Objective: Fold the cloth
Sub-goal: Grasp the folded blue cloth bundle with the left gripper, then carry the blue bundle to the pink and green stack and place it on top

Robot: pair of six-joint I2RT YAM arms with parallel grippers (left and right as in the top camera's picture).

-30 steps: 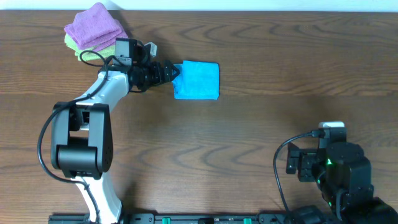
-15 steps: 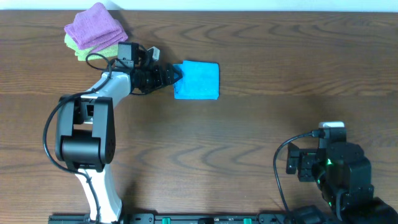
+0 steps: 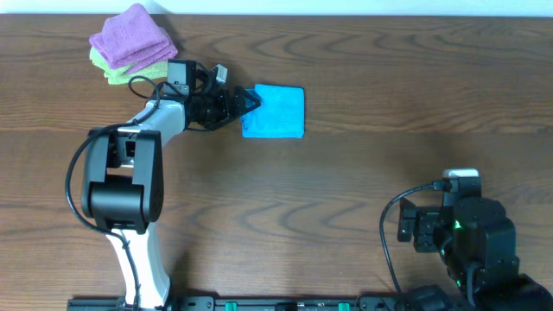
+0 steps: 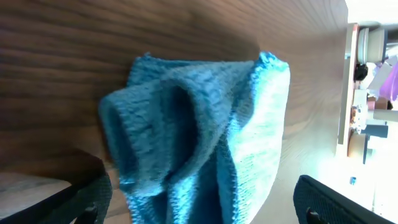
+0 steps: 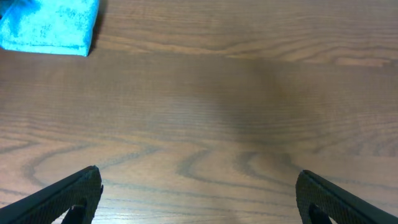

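From above, the cloth [image 3: 275, 111] lies folded into a neat blue rectangle on the far half of the wooden table [image 3: 346, 190], a bit left of centre. The left gripper [image 3: 251, 101] is right at the cloth's left edge, near its far corner. Further left, in the far corner, a purple cloth [image 3: 131, 34] sits on top of a light-green cloth [image 3: 112, 71]. The right arm [image 3: 458, 233] is tucked at the near right, well apart from everything. There's a white patch [image 3: 460, 174] on top of it, way too small to read.

In the left wrist cam, the fingers [image 4: 93, 196] are spread wide. The cloth is bunched into soft ridges between and just beyond them, and I can't tell whether they touch it.

In the right wrist cam, the right gripper [image 5: 198, 177] hangs over bare wood with its fingers wide apart and nothing between them. The cloth only peeks in at the far left corner.
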